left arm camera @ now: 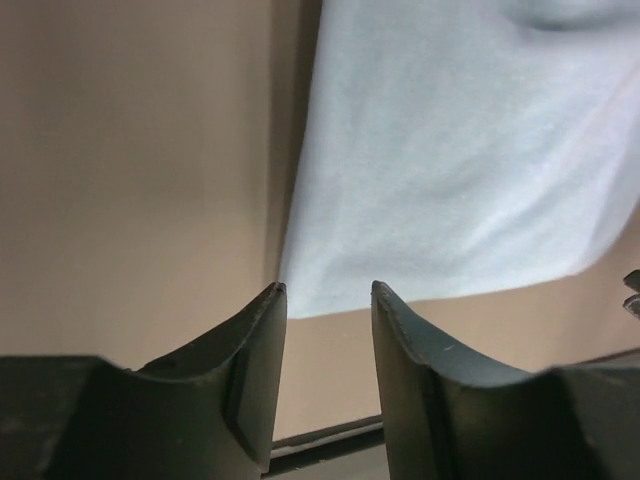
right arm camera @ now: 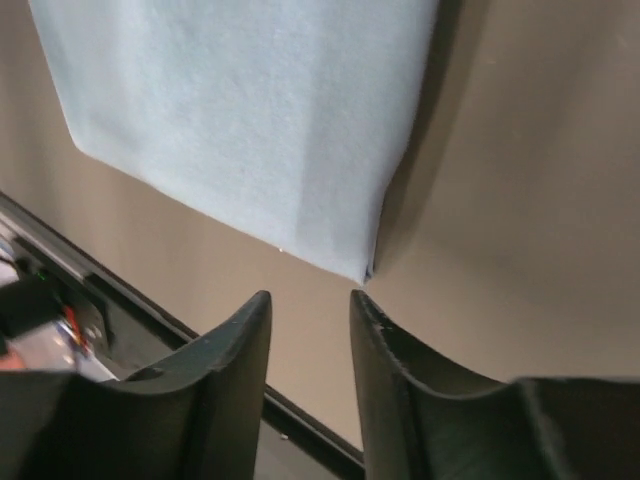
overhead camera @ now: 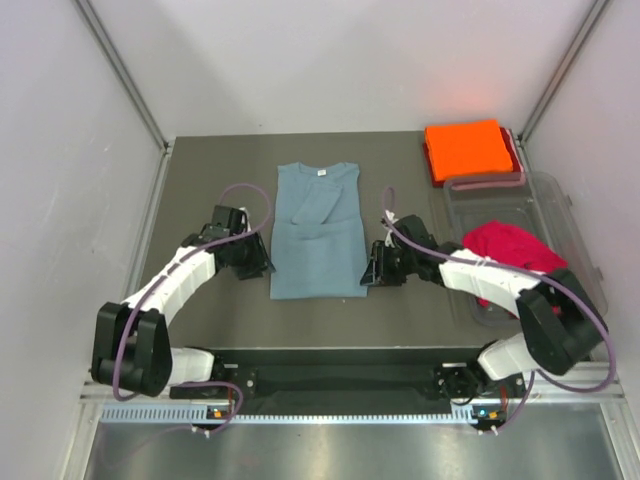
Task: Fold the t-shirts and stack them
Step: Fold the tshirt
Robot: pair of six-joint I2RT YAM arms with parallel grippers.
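The grey-blue t-shirt lies flat mid-table, sleeves folded in, forming a long rectangle. My left gripper sits beside its near left corner; the left wrist view has that corner just past the open, empty gripper. On the other side, my right gripper is next to the near right corner, its gripper also open and empty. A folded orange t-shirt rests at the back right. The red t-shirt lies crumpled in the clear tub.
The tub stands along the right side, partly under my right arm. The table's near edge runs on my side of both grippers. Grey walls close in the table on three sides.
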